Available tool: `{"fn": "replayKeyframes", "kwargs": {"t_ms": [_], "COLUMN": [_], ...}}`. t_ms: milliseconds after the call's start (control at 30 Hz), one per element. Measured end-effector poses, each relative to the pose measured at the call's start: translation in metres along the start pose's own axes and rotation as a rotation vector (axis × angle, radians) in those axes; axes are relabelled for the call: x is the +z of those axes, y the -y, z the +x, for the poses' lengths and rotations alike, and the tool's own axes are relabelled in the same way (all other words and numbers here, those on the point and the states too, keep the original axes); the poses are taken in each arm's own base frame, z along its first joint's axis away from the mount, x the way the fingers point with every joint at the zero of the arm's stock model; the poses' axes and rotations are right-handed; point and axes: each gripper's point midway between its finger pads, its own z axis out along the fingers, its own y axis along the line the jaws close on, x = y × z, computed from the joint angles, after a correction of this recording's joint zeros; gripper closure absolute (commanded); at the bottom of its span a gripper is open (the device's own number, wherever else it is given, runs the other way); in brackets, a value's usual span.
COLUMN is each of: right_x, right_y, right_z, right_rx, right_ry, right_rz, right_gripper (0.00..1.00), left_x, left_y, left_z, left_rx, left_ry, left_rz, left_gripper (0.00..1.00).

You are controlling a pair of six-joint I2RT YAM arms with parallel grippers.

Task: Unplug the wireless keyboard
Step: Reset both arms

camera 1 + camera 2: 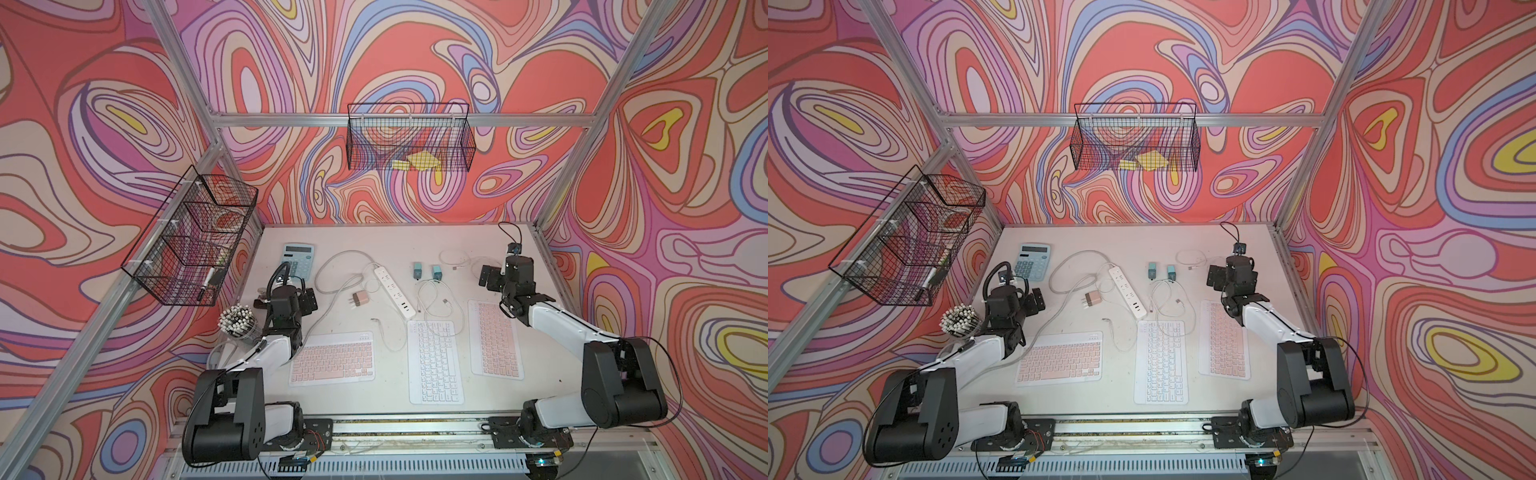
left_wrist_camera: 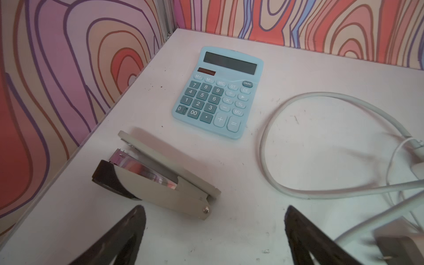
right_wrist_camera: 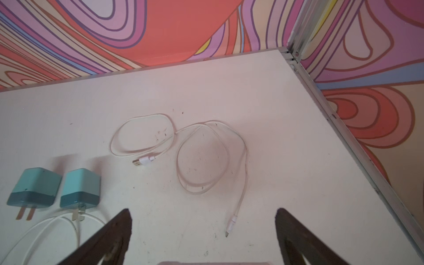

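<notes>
On the white table (image 1: pixel 457 241), robot side of the power strip (image 1: pixel 395 289), three flat wireless keyboards lie in a row. White keyboard (image 1: pixel 435 361) sits just past the strip's near end, turned lengthwise with a short edge toward the strip. It has a white body, white keys, dark legends and rounded corners. Thin white cable (image 1: pixel 445 300) loops between the strip and this keyboard and drapes over its far edge; cannot tell if it is plugged into the keyboard.

Left pink keyboard (image 1: pixel 332 359) is left of the white one, long edge toward the strip, white frame, pale pink keys. Right pink keyboard (image 1: pixel 496 338) is right of the white one, lengthwise and slightly tilted, same white frame and pink keys. The right arm overhangs its far corner.

Left gripper (image 2: pixel 214 207) hovers left of the strip over the table by a stapler (image 2: pixel 158 174), fingers spread wide, nothing between them. Blue calculator (image 2: pixel 218 91) lies beyond the stapler. The strip's thick grey cord (image 2: pixel 260 142) curls on the table left of the strip.

Right gripper (image 3: pixel 203 210) hovers right of the strip, fingers spread wide, gripping nothing. Loose white cable (image 3: pixel 144 160) lies coiled ahead of it, both ends free, small plug end near the fingertips but touching neither. Two teal chargers (image 3: pixel 34 185) lie between the strip and that coil.
</notes>
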Motion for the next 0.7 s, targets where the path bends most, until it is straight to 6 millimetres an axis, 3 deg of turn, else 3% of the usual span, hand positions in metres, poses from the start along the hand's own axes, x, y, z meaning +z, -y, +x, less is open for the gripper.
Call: {"fn": "replayKeyframes", "kwargs": {"t_ms": [133,200,233,367,600,700], "right_x": [-0.001,-0.003,-0.004,-0.006,-0.003,0.014], "right_y": [0.006,0.008,0.009,0.012,0.012,0.009], "right_z": [-0.009,-0.010,-0.008,0.003,0.004,0.023], "right_rx": [0.009,-0.002,-0.014,-0.060,-0.072,-0.084], "right_ry": [0.058,0.094,0.106,0.134,0.231,0.245], "right_rz": [0.027,0.031,0.031,0.033,0.010,-0.013], "right_gripper": [0.02,0.02,0.02,0.02,0.02,0.02], "left_x": [-0.001,0.007,0.013,0.026,0.026,0.026], "left_y": [0.002,0.003,0.005,0.027,0.032,0.032], "left_z": [0.000,0.014,0.024,0.052,0.028,0.026], "left_rx": [-0.007,0.003,0.023,0.118,0.121,0.121], "left_ry": [0.073,0.067,0.049,-0.008,0.076,0.083], "left_rz": [0.026,0.026,0.031,0.077,0.080,0.077], "left_gripper": [0.06,0.07,0.01,0.01,0.01,0.01]}}
